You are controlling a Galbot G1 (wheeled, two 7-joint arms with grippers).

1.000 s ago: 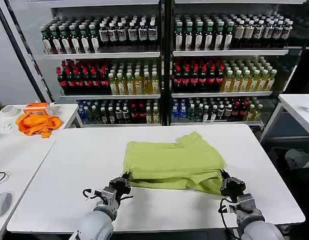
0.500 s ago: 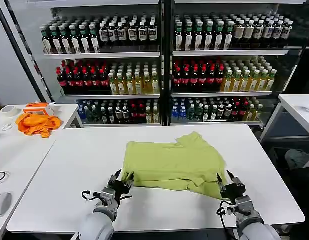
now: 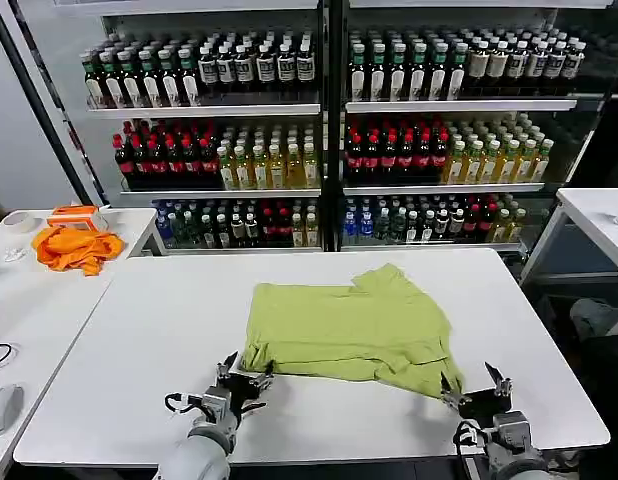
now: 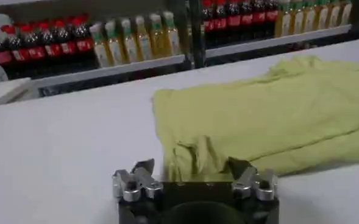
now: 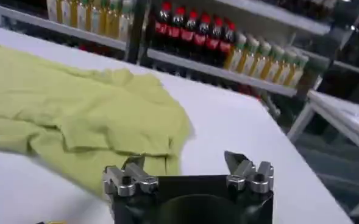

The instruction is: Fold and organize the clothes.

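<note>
The lime-green T-shirt (image 3: 349, 328) lies folded over on the white table (image 3: 159, 320), a sleeve bunched at its far right. My left gripper (image 3: 246, 378) stands open just in front of the shirt's near left corner, holding nothing. My right gripper (image 3: 476, 384) is open too, beside the shirt's near right corner. In the left wrist view the T-shirt (image 4: 270, 115) spreads beyond the open left gripper (image 4: 191, 165), its creased corner between the fingertips' line. In the right wrist view the T-shirt (image 5: 75, 109) lies ahead of the open right gripper (image 5: 184, 159).
An orange cloth (image 3: 77, 247) and an orange box (image 3: 73, 215) rest on a side table at the left. Shelves of bottles (image 3: 329, 130) stand behind the table. Another white table (image 3: 594, 215) is at the right. Bare tabletop surrounds the shirt.
Both grippers let go of the shirt's near corners, opened, and drew back toward the table's front edge. The shirt's near edge now rests flat.
</note>
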